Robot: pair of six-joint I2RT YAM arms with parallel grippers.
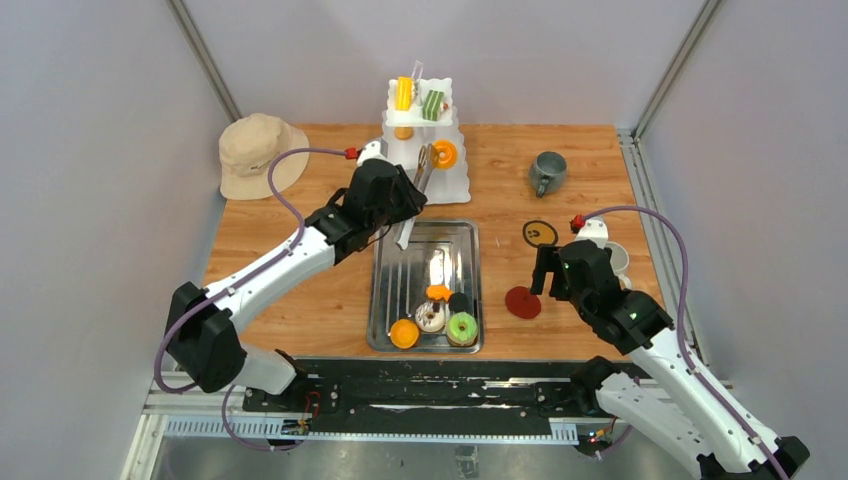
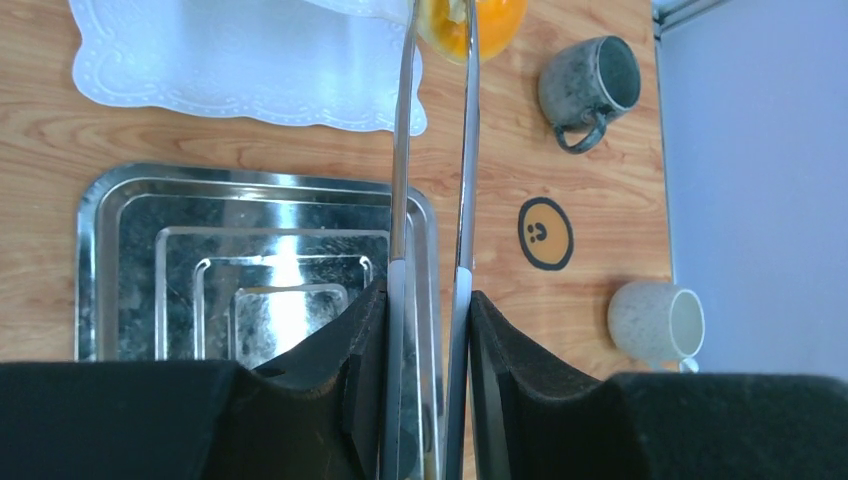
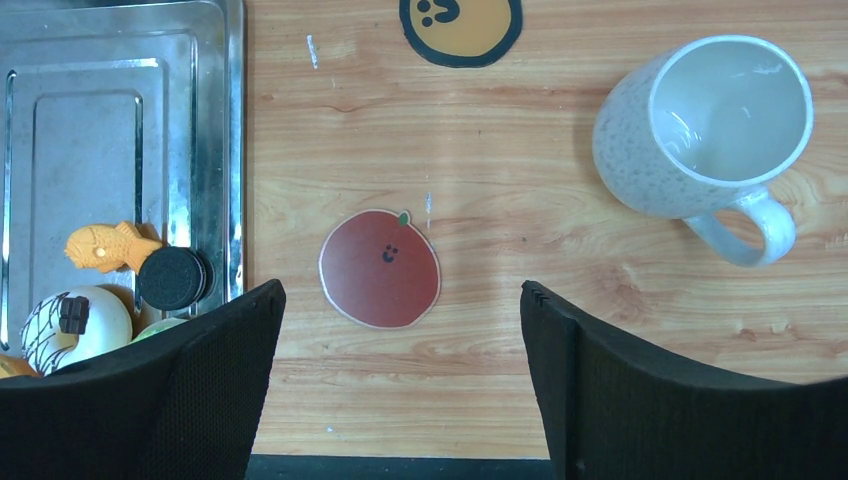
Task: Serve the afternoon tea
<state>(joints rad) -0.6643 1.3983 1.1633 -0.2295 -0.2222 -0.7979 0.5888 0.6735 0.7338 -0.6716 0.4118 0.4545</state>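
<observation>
Item one, my left gripper [image 2: 430,305]: fingers clamped on a pair of metal tongs [image 2: 400,150], whose tips reach past the far edge of the steel tray [image 2: 120,220] to an orange donut [image 2: 495,25] on the white stand [image 2: 240,60]. Item two, my right gripper [image 3: 400,290]: fingers spread wide and holding nothing, poised over a red coaster [image 3: 380,268] right of the tray, with the white mug [image 3: 700,130] farther right. Other pastries [image 1: 435,318] sit in the tray's near end.

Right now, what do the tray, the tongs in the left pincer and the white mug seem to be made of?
The tray: polished steel, likely; mirror glare and stamped steps. The tongs in the left pincer: bare metal too, thin shiny strips. The white mug: probably glazed ceramic, speckled with a glossy rim.
</observation>
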